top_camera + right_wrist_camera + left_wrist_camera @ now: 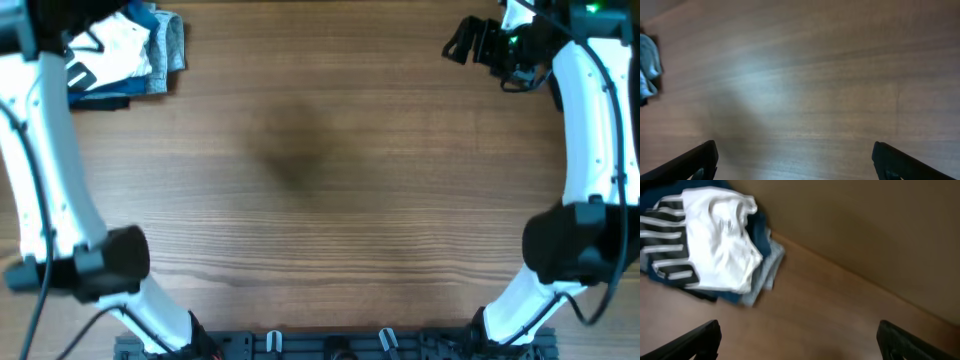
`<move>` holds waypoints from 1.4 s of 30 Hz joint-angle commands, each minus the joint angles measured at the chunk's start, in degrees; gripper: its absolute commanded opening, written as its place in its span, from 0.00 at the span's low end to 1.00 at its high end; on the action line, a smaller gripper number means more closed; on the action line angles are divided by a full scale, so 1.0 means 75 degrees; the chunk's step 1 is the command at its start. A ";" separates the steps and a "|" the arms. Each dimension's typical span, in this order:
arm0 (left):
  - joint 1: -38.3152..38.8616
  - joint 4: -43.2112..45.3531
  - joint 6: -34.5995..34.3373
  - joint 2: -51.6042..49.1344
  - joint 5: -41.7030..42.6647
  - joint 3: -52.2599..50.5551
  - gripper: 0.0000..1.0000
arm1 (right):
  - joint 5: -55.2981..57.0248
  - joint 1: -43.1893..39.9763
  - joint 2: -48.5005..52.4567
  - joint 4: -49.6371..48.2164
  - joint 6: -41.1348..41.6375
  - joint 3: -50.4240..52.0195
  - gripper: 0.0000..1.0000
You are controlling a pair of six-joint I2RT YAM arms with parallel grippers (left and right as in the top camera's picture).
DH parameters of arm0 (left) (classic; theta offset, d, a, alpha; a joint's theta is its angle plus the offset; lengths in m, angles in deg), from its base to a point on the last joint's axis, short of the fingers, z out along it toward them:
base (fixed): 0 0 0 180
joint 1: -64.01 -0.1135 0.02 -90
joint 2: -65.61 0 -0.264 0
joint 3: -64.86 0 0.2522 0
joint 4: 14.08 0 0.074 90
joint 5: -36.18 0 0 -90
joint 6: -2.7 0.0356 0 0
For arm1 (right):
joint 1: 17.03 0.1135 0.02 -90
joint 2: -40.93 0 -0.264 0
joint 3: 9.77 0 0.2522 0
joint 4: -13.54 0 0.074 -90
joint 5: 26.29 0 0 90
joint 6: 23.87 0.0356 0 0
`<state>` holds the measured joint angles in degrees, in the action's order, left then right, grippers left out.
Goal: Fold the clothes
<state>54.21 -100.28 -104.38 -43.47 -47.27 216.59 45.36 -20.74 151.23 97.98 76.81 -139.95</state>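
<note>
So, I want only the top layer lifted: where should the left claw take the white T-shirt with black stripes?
Likely the bunched plain edge of the white cotton T-shirt, nearest the open left claw, approached from the bare wooden table side. That rounded fold lies atop the blue garment and grey garment, so pinching there should lift it alone.

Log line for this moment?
left gripper: open, empty, beside clothes pile | right gripper: open, empty, over table | white T-shirt: top of pile, table corner
</note>
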 commanded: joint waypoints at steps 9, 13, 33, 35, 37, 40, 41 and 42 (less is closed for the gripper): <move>0.0493 -0.2771 0.0044 0.2326 0.0431 -0.0012 1.00 | 0.0108 -0.0015 -0.1868 0.0350 -0.0146 -0.0189 0.92; 0.1064 -0.3209 -0.0015 0.2783 -0.0038 -0.0268 1.00 | 0.0128 -0.0015 -0.2229 0.0583 -0.0210 -0.0114 0.90; 0.3529 0.2935 -0.1241 0.8941 -0.1204 -1.1369 1.00 | 0.1233 0.0262 -0.6610 -0.3856 0.1679 0.6059 1.00; 0.3526 0.3008 -0.1241 0.9005 -0.1204 -1.1610 1.00 | 0.1559 0.0262 -0.6659 -0.3958 0.2046 0.6062 1.00; 0.3526 0.2996 -0.1241 0.8923 -0.1204 -1.1698 1.00 | 0.1839 0.0262 -0.6630 -0.4033 0.2527 0.6062 1.00; 0.3529 0.2984 -0.1244 0.8789 -0.1201 -1.1698 1.00 | 0.2057 0.0262 -0.6534 -0.4167 0.3016 0.6062 1.00; 0.3529 0.3013 -0.1241 0.8740 -0.1201 -1.1698 1.00 | 0.2055 0.0262 -0.6519 -0.4249 0.3005 0.6062 1.00; 0.3529 0.2993 -0.1241 0.8684 -0.1201 -1.1698 1.00 | 0.2055 0.0262 -0.6508 -0.4334 0.2987 0.6062 1.00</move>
<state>80.42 -78.29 -113.17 22.52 -55.51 129.12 57.10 -18.84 101.60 66.94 94.67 -95.14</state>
